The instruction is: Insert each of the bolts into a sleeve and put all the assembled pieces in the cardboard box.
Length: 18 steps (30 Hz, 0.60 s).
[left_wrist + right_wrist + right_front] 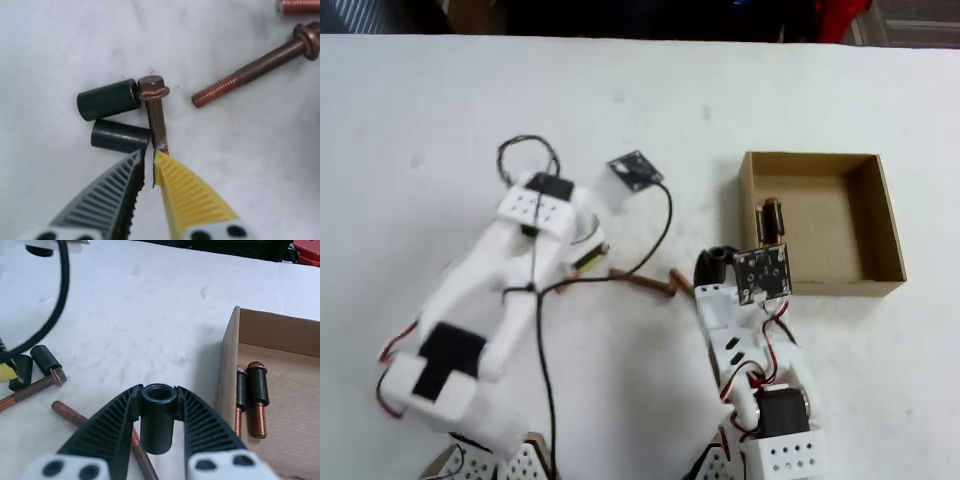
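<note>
Currently: right hand clamps sleeve; left hand hovers over bolt beside loose sleeves; right wrist view discloses two assembled pieces in cardboard box.

I work over a white table, its top dulled by faint grey scuffs and smudges. Past its far edge the room is dark. There I see a red thing near the right corner and a pale striped thing near the left corner, but I cannot tell what either is.
</note>
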Available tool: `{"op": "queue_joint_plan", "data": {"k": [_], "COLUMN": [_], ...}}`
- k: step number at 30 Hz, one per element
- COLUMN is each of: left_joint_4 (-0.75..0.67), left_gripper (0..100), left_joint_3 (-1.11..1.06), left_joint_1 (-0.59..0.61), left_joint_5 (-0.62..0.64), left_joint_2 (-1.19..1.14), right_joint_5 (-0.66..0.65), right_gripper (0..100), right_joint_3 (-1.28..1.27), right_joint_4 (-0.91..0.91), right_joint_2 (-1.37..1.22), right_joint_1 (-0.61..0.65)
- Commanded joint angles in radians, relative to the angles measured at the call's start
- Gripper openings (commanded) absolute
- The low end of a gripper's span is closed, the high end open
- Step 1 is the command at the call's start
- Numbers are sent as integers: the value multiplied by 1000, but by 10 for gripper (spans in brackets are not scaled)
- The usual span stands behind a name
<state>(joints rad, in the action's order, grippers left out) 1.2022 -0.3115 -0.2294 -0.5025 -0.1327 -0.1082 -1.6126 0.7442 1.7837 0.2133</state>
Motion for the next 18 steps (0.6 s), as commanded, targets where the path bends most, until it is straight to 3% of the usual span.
{"op": "queue_joint_plan", "data": {"k": [1,9,18], "left_joint_4": [-18,58,52], "left_gripper": [90,94,95], "left_joint_3": [107,209,226], "left_joint_1": [-21,-16,-15], "left_joint_5": [31,35,34], "left_joint_2": [-68,-131,-139], "right_joint_5": [-5,-11,-11], "right_gripper": [18,18,18], "right_joint_3": [9,9,9], "right_joint_4": [-24,-21,-21], "right_joint_2": [16,16,16], "right_joint_1": [-4,-4,-4]}}
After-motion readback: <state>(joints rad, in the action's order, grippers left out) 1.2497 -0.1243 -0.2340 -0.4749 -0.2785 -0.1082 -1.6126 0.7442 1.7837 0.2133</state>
